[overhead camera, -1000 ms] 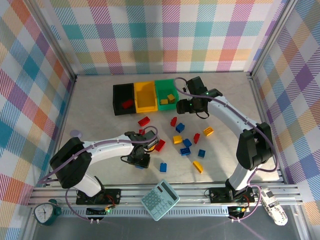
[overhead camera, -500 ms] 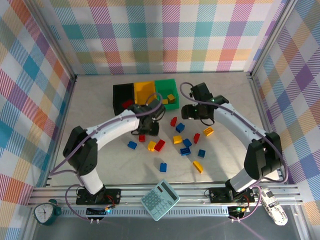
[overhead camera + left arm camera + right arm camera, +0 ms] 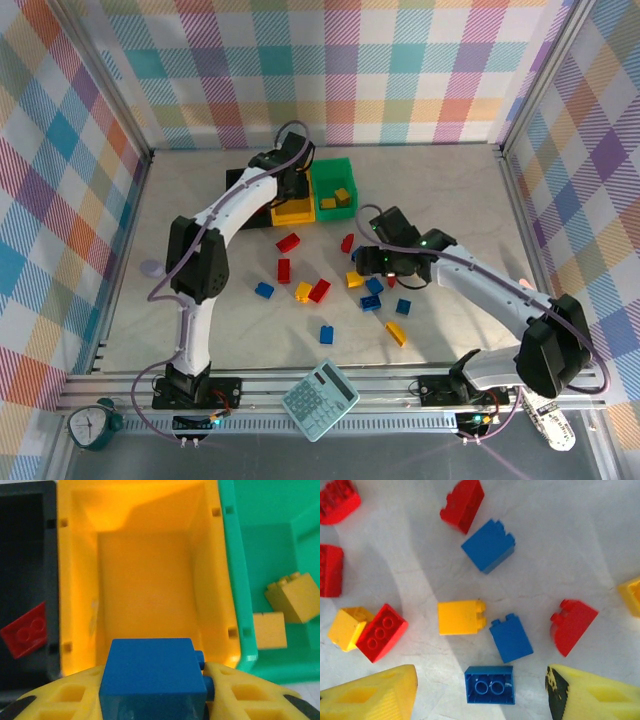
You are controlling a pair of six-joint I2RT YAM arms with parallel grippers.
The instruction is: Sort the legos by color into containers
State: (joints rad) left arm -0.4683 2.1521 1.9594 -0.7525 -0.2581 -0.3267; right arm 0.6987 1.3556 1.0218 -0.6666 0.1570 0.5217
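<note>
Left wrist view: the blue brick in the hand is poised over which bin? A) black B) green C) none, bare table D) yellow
D: the blue brick, gripped by the left hand, hangs at the yellow bin near rim; the black bin and green bin flank it.

From overhead the light is bright and even. The pale surface (image 3: 180,200) carries only faint, soft shadows beneath the arms (image 3: 480,285), and the frame posts (image 3: 105,75) lean outward toward the picture's corners. In the left wrist view the yellow bin (image 3: 150,580) glows warmly, a slanted shadow crossing its far wall. The black bin (image 3: 25,555) is nearly featureless, and the blue brick (image 3: 152,680) against the lens is soft. In the right wrist view a bright diagonal band crosses the grey-shadowed surface — the bricks (image 3: 461,617) there look slightly smeared.
</note>
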